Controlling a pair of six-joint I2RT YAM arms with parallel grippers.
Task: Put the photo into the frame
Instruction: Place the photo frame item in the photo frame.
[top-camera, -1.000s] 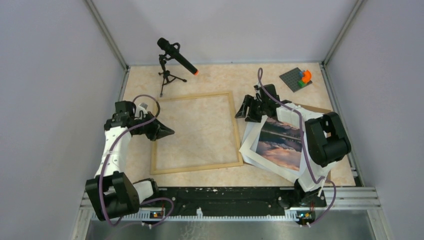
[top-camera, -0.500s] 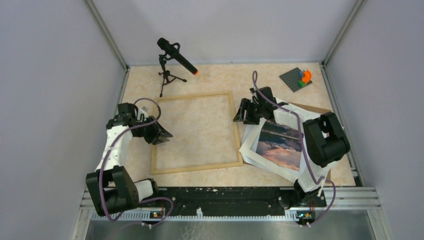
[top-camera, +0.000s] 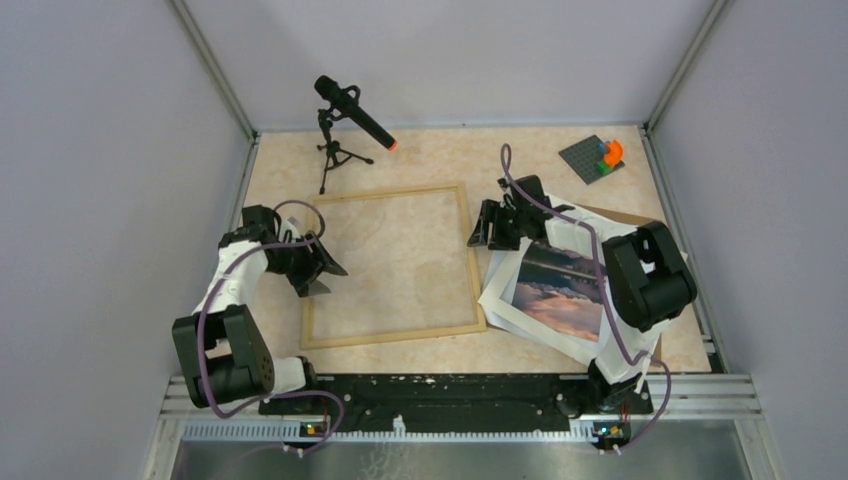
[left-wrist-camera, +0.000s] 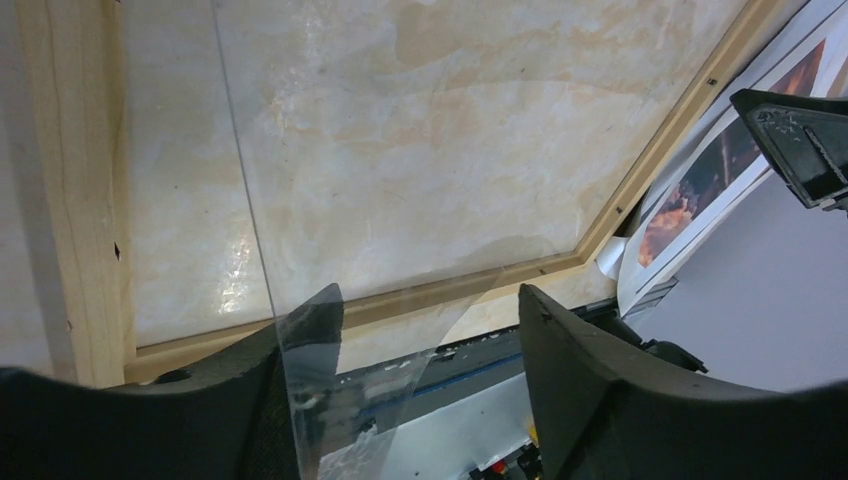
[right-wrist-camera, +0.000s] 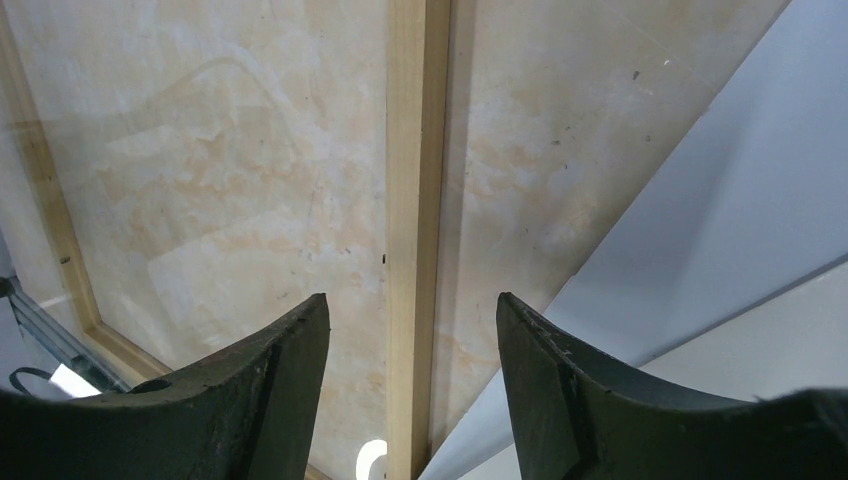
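The light wooden frame (top-camera: 392, 190) lies flat at mid-table. The photo (top-camera: 560, 285), a sunset landscape, lies on white sheets to the frame's right, its edge also in the left wrist view (left-wrist-camera: 700, 185). My left gripper (top-camera: 322, 270) is at the frame's left strip (left-wrist-camera: 85, 200), jaws open. A clear thin pane (left-wrist-camera: 350, 380) rises between them and leans on the left finger. My right gripper (top-camera: 480, 228) hovers open over the frame's right strip (right-wrist-camera: 415, 200), nothing between its fingers.
A microphone on a small tripod (top-camera: 350, 115) stands at the back left. A grey plate with coloured bricks (top-camera: 595, 157) sits at the back right. A white mat (top-camera: 500, 300) and a brown backing board (top-camera: 630, 214) lie under the photo. Grey walls enclose the table.
My left gripper has gone from shut to open, letting go of the clear pane, and shifted slightly toward the near side. The right gripper edged a little left early on, then stayed.
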